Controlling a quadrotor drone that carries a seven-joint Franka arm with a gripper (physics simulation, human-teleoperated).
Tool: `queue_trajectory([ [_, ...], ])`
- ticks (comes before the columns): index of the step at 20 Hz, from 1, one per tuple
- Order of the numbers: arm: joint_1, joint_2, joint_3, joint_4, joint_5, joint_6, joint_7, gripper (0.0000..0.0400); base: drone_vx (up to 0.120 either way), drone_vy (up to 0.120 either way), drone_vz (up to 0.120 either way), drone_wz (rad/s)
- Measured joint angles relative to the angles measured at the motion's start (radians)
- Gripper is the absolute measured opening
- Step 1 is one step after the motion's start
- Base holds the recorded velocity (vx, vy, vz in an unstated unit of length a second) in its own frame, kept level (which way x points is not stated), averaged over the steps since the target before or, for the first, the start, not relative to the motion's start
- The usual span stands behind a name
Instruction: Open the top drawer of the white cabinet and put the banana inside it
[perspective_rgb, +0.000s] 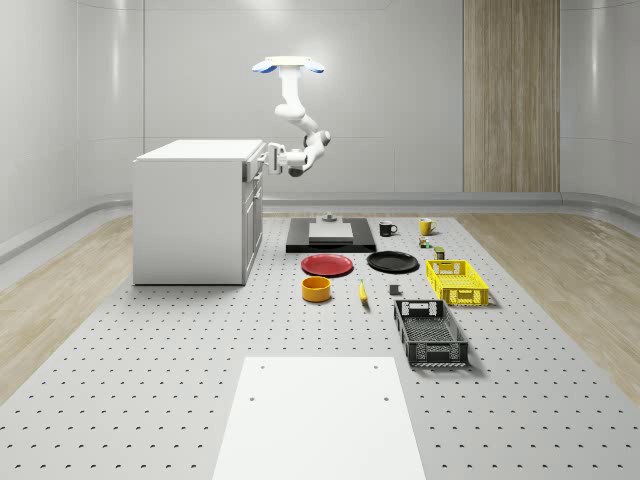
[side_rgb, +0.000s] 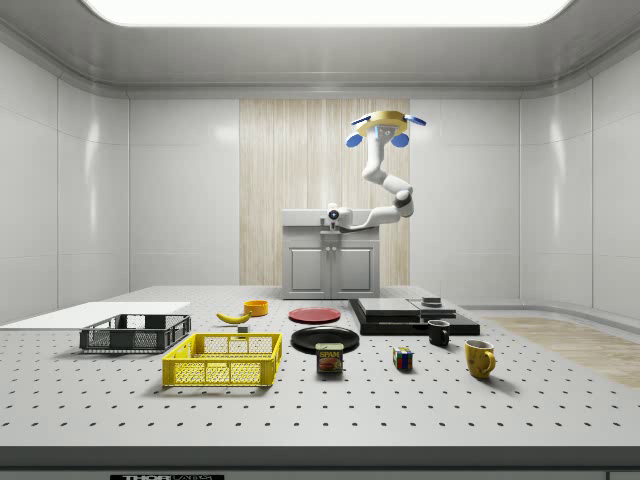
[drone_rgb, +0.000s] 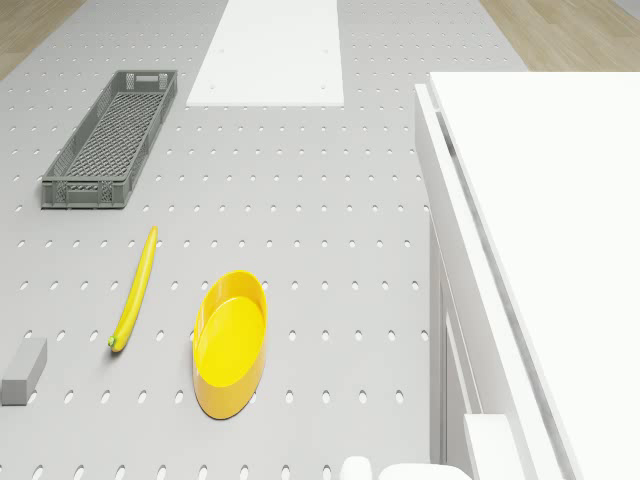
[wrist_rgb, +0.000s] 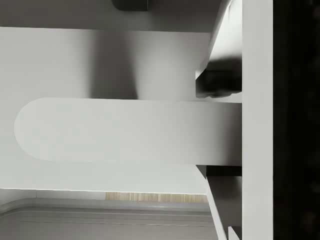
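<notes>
The white cabinet (perspective_rgb: 195, 215) stands at the whole-scene view's left. My drone (perspective_rgb: 288, 67) hovers above and in front of its drawer side. The arm bends down so that my gripper (perspective_rgb: 268, 158) is at the top drawer's front (side_rgb: 331, 232). In the wrist view the fingers (wrist_rgb: 217, 82) press on both sides of the rounded drawer handle (wrist_rgb: 125, 130), so the gripper (wrist_rgb: 220, 130) is shut on it. The banana (perspective_rgb: 363, 291) lies flat on the perforated table, next to the yellow bowl (drone_rgb: 230, 342) and well apart from the gripper; it also shows as the banana (drone_rgb: 135, 290) below the drone.
A red plate (perspective_rgb: 327, 264), a black plate (perspective_rgb: 392, 262), a yellow crate (perspective_rgb: 457, 281) and a grey crate (perspective_rgb: 430, 333) lie in front of the cabinet. A black slab (perspective_rgb: 331, 236), mugs and small items sit behind. A white sheet (perspective_rgb: 318, 415) covers the near table.
</notes>
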Motion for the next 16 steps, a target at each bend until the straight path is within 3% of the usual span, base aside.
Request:
queue_trajectory([
  [1,-0.010,0.010,-0.010,-0.003,0.001,-0.014,-0.024,0.0165,0.000,0.000,0.000,0.000],
  [5,-0.036,-0.006,-0.033,0.011,-0.029,-0.058,0.020,0.0128,0.000,0.000,0.000,0.000],
  [8,-0.049,-0.016,-0.055,0.022,-0.057,-0.086,0.054,0.0133,0.000,0.000,0.000,0.000],
  [9,-0.050,-0.032,-0.059,0.033,-0.084,-0.095,0.113,0.0187,0.000,0.000,0.000,0.000],
  [10,-0.048,-0.031,-0.081,0.026,-0.096,-0.100,0.041,0.0168,0.000,0.000,0.000,0.000],
  [13,-0.060,-0.038,-0.109,0.040,-0.117,-0.132,0.060,0.0135,0.000,0.000,0.000,0.000],
  [15,-0.065,-0.038,-0.131,0.046,-0.133,-0.151,0.045,0.0133,0.000,0.000,0.000,0.000],
  [16,-0.070,-0.034,-0.141,0.050,-0.144,-0.163,0.063,0.0166,0.000,0.000,0.000,0.000],
])
